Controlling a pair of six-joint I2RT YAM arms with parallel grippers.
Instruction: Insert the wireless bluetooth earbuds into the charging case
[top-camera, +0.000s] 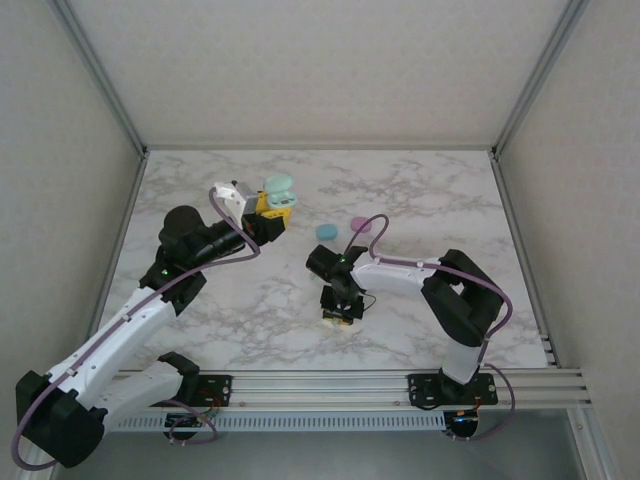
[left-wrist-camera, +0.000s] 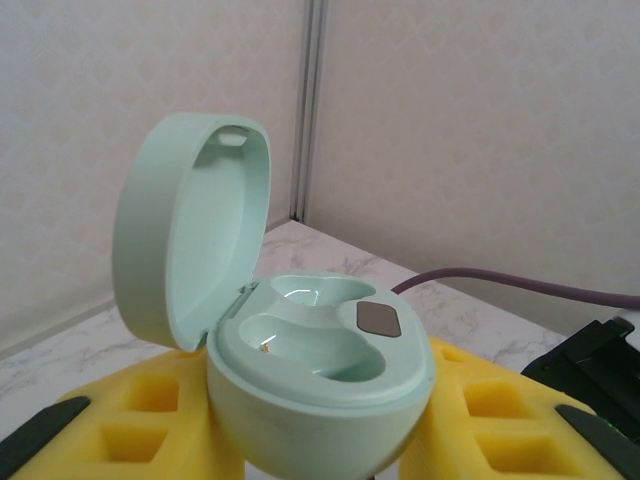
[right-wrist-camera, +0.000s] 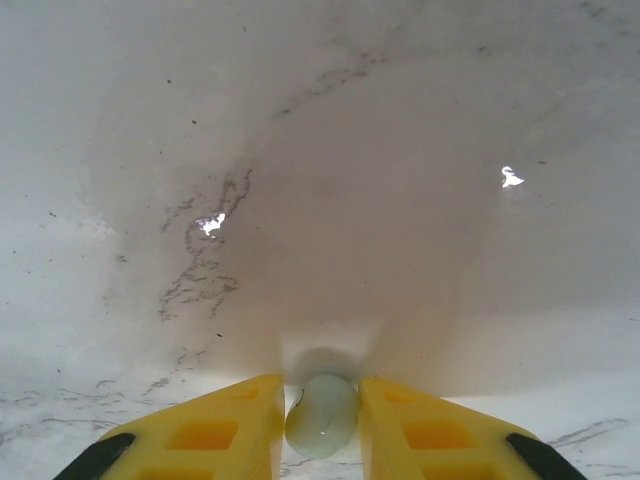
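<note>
Marble table (top-camera: 420, 190) bears a mint earbud (right-wrist-camera: 320, 418) between the right gripper (right-wrist-camera: 320, 392) fingers. The left gripper (left-wrist-camera: 320, 405) clamps the open mint case (left-wrist-camera: 320, 345). Pickup step, I think; next it must lift and align over an empty socket.

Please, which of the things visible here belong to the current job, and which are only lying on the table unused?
In the job: mint charging case, open, held by the left end effector; mint earbud between the fingers of the right end effector.
Lying about: teal case and pink case, on the table beyond the right end effector.
</note>
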